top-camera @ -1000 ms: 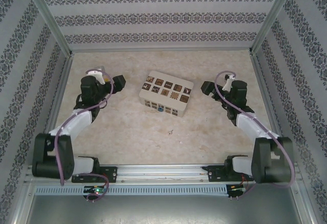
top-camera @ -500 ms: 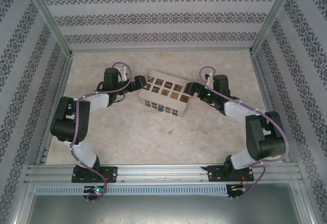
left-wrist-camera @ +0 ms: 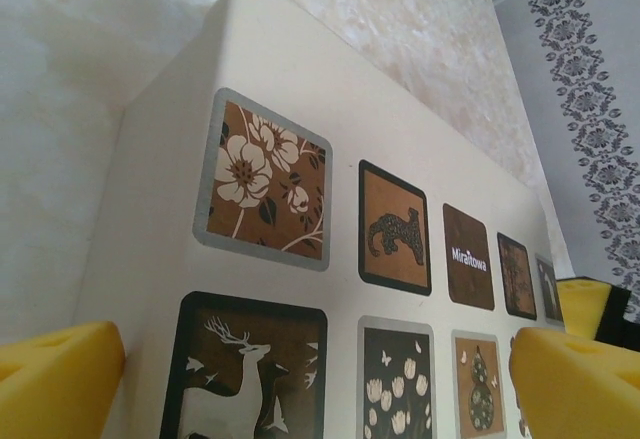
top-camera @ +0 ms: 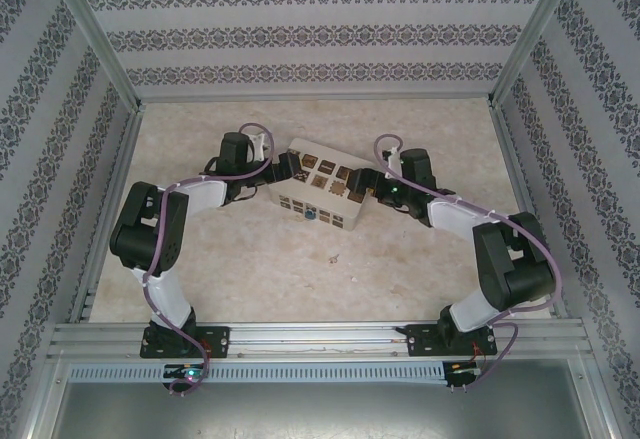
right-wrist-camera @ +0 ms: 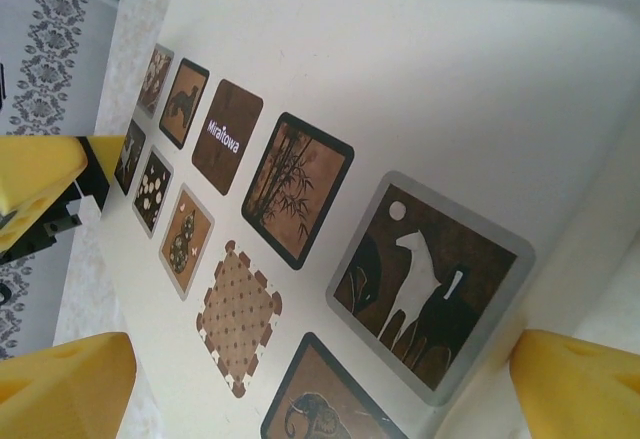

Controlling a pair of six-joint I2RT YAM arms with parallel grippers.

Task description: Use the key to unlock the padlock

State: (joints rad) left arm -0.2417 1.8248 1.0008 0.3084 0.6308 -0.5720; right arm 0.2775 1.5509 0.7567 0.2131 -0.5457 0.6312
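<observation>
1. Padlock: in the overhead view it is a small blue speck on the lower face of the cream box, at the centre of the frame. It is too small to tell whether the shackle is closed. I judge it locked, since nothing is near it.
2. Key: a tiny dark item lying on the table, just below the box in the frame and well apart from both arms. Nothing holds it.
3. Left gripper: it sits at the upper left end of the box. In the left wrist view its yellow pads stand wide apart in the bottom corners, with the patterned box lid between them. I see nothing gripped. Whether a pad touches the box, I cannot tell.
4. Right gripper: it sits at the right end of the box. Its pads are likewise spread to the bottom corners of the right wrist view, with the lid between them and nothing clamped.
5. Progress: none of the task proper appears done. Both claws attend the box, not the key or the lock.
6. Outstanding, in my judgement: pick up the key, steady the padlock, insert the key, turn it, and free the shackle.
</observation>
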